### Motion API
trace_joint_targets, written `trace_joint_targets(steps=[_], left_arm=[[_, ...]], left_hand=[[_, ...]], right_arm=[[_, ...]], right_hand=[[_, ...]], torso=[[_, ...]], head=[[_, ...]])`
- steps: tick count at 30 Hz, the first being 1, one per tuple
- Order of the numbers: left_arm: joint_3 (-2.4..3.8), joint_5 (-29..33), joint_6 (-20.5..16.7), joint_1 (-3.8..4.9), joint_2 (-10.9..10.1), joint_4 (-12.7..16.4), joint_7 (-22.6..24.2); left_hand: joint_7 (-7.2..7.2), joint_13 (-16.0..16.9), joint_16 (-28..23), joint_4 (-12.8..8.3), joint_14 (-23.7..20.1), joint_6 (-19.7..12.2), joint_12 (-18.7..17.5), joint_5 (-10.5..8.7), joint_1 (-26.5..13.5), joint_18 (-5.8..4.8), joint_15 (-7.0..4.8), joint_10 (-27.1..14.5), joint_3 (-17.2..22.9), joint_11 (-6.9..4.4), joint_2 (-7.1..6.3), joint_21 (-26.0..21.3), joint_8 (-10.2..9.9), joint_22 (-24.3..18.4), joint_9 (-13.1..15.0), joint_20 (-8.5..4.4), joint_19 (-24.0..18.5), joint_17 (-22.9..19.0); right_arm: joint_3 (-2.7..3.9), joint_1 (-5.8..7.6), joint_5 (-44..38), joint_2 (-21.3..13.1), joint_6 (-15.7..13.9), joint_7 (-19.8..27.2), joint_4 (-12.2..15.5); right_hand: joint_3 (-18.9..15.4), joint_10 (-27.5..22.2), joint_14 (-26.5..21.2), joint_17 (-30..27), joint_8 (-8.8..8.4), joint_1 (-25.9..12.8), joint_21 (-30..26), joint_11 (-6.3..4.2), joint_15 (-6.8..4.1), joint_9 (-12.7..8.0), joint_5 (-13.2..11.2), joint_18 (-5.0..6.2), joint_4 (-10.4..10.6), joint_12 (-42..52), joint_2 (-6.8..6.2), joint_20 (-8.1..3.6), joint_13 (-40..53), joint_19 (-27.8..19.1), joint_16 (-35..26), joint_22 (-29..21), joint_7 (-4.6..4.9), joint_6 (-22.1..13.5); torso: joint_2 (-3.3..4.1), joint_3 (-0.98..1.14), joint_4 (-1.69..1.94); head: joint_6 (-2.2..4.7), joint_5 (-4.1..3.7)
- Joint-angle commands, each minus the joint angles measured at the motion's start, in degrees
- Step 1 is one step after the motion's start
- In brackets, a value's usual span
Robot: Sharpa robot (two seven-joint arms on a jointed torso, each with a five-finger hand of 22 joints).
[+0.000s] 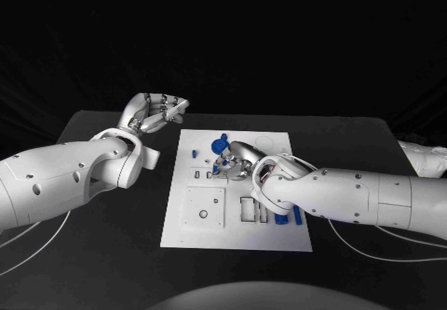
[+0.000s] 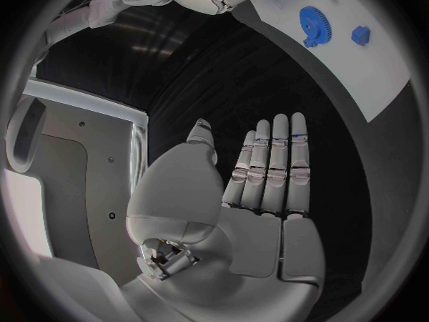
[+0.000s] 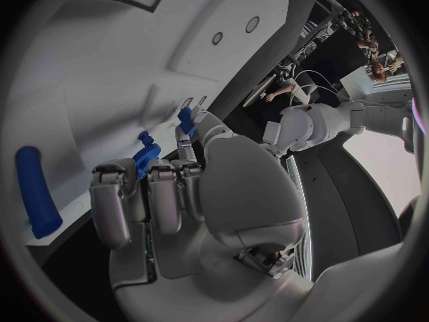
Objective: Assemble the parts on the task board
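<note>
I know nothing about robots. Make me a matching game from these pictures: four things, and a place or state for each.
1 left hand
2 right hand
3 blue gear
4 task board

A white plate on the black table
B fingers straight, holding nothing, off the board
C toothed, on the board
D fingers curled, over the board

Pairs: 1-B, 2-D, 3-C, 4-A

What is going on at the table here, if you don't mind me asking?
The robot is assembling small blue parts on the white task board. Its right hand is down on the board's middle, fingers curled at a small blue part; whether it grips it is unclear. The left hand is raised off the board's far-left corner, holding nothing. A blue gear lies near the board's far end, and a blue bar by the right arm.
</note>
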Motion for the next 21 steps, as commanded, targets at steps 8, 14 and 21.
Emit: trace_joint_targets(steps=[8,14,21], left_arm=[[0.05,0.15,0.54,0.04,0.10,0.07,0.67],[0.05,0.15,0.57,0.04,0.11,0.03,0.66],[0.05,0.15,0.57,0.04,0.11,0.01,0.64]], left_hand=[[0.15,0.08,-0.17,-0.10,-0.46,-0.07,0.01,0.12,0.29,0.14,-0.06,-0.43,-0.39,0.14,0.03,-0.20,-0.39,-0.10,0.05,0.13,-0.06,-0.08],[0.15,0.09,-0.17,-0.10,-0.47,-0.08,0.02,0.17,0.36,0.14,-0.05,-0.43,-0.41,0.14,0.06,-0.25,-0.40,-0.12,0.06,0.13,-0.05,-0.09],[0.15,0.09,-0.17,-0.10,-0.47,-0.08,0.02,0.17,0.36,0.14,-0.05,-0.43,-0.41,0.14,0.06,-0.25,-0.40,-0.12,0.06,0.13,-0.05,-0.09]], right_arm=[[-0.01,-0.16,-1.93,0.19,1.13,-0.72,-0.13],[-0.02,-0.23,-2.21,0.03,1.59,-1.15,-0.15],[-0.02,-0.26,-2.30,0.01,2.15,-1.28,-0.21]], right_hand=[[-0.08,6.01,5.98,15.09,-0.53,-0.38,0.26,0.51,0.39,-0.13,0.24,-0.38,-0.29,0.23,-0.04,0.59,15.10,6.00,0.23,15.06,0.16,-0.26],[-0.08,6.01,5.98,15.09,-0.56,-0.37,0.26,0.52,0.40,-0.14,0.24,-0.38,-0.30,0.23,-0.04,0.60,15.10,6.00,0.23,15.06,0.15,-0.29],[0.01,6.01,5.98,15.09,-0.86,-0.22,0.26,0.52,0.45,-0.27,0.15,-0.38,-0.50,0.23,-0.11,0.69,15.10,6.00,0.23,15.06,0.11,-0.59]], torso=[[0.05,0.03,-0.02],[0.07,0.04,-0.01],[0.06,0.04,-0.03]], head=[[-0.06,-0.12],[-0.14,-0.14],[-0.33,-0.17]])
